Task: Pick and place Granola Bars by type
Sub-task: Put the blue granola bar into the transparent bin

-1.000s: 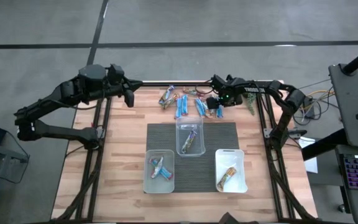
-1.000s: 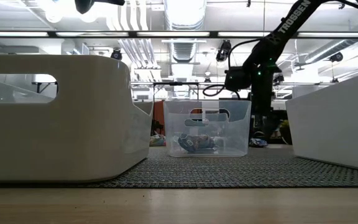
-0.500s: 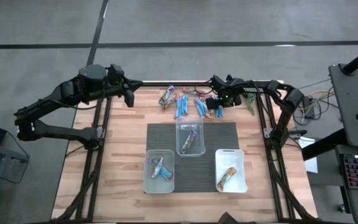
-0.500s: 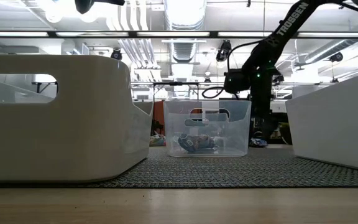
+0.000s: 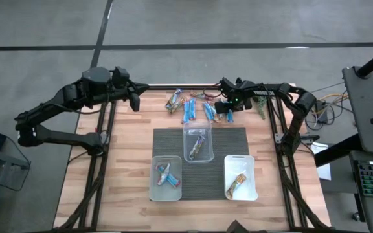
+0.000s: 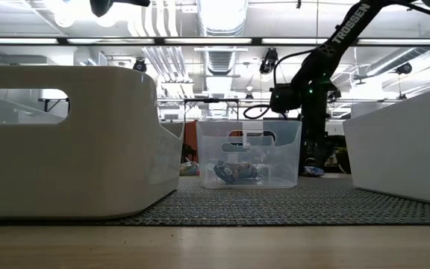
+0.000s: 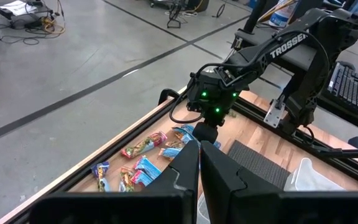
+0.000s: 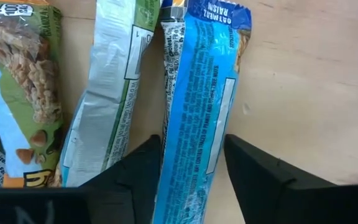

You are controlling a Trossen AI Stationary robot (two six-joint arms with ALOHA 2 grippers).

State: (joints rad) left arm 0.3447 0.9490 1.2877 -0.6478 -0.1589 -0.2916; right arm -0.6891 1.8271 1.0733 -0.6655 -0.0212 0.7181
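Observation:
Several Granola Bars (image 5: 190, 107) lie loose on the wood at the table's far edge. My right gripper (image 5: 225, 109) points down at the right end of this pile. In the right wrist view its two fingers stand open (image 8: 192, 155) on either side of a blue bar (image 8: 197, 106) that lies flat on the wood. A silver-and-green bar (image 8: 104, 106) lies right beside the blue one, and a green one (image 8: 23, 81) beyond that. My left gripper (image 7: 199, 168) is shut and empty, raised over the table's far left corner (image 5: 135, 102). My right gripper comes at the blue bar from above, its fingers (image 8: 135, 171) across the bar and close to its two long edges (image 8: 166, 155). I cannot tell whether they touch the wrapper. The bar lies flat on the table.
Three tubs stand on or by a dark mat (image 5: 167, 139): the middle one (image 5: 198, 144) and the near left one (image 5: 166, 178) hold blue bars, the near right one (image 5: 240, 176) a tan bar. A green clump (image 5: 262, 107) lies at the far right.

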